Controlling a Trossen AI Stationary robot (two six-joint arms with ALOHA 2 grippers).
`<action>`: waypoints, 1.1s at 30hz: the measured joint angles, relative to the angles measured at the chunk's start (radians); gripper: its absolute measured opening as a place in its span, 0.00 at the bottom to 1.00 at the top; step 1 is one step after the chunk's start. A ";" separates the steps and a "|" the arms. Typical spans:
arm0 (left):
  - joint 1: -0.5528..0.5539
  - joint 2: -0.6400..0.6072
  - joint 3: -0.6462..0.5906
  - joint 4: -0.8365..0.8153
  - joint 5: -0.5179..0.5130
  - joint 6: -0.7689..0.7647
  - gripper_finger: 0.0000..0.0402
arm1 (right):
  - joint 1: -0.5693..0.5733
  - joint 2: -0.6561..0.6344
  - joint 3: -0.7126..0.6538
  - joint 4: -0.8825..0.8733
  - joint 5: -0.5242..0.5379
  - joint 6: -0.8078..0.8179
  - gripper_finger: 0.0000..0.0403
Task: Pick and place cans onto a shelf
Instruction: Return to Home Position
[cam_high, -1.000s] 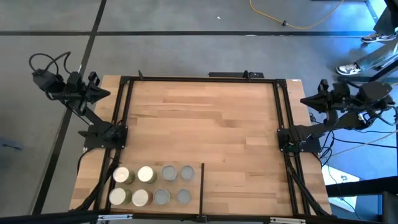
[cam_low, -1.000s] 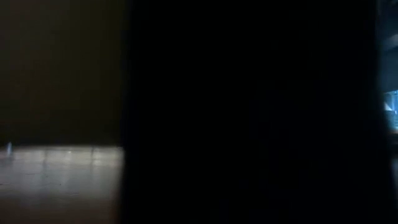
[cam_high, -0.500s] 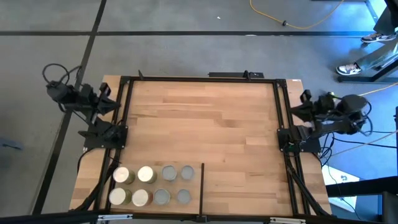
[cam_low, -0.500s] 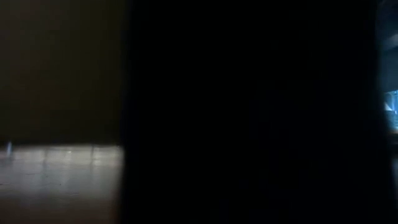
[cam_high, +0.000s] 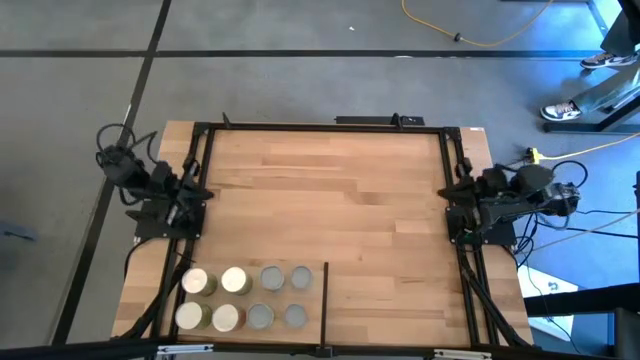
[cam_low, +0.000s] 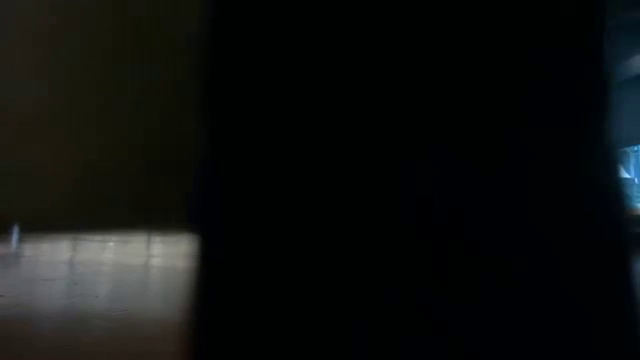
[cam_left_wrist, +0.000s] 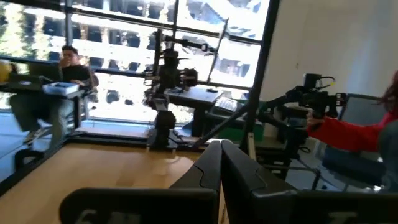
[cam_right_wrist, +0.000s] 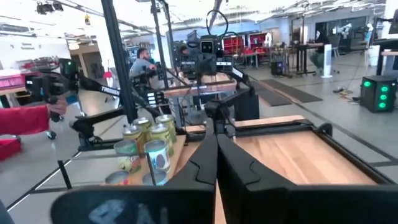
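Bench (cam_high: 330, 190): pale wood planks, matt, grain visible. Rails (cam_high: 320, 126), divider (cam_high: 325, 292): black metal, matt. Cans (cam_high: 247, 297): metal tops, dull silver-grey, four whiter; printed labels, slight gloss. Left claw (cam_left_wrist: 220, 149), right claw (cam_right_wrist: 216, 146): dark, plastic-looking, smooth, matt. Floor (cam_high: 300, 80): grey, smooth.

Low view mostly blocked (dark mass (cam_low: 400, 180)), labels on cans (cam_right_wrist: 157, 155) unreadable

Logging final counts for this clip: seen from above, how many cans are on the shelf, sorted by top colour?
White-topped cans: 4
Grey-topped cans: 4
Total on the shelf: 8
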 joint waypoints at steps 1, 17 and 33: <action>0.000 0.000 -0.026 0.034 0.017 0.008 0.00 | 0.000 0.000 -0.026 0.028 -0.006 -0.005 0.01; 0.000 0.000 -0.267 0.218 0.161 -0.002 0.00 | 0.000 0.001 -0.357 0.386 -0.058 -0.003 0.01; 0.000 0.000 -0.509 0.492 0.217 -0.003 0.00 | 0.000 0.000 -0.476 0.438 -0.093 0.023 0.01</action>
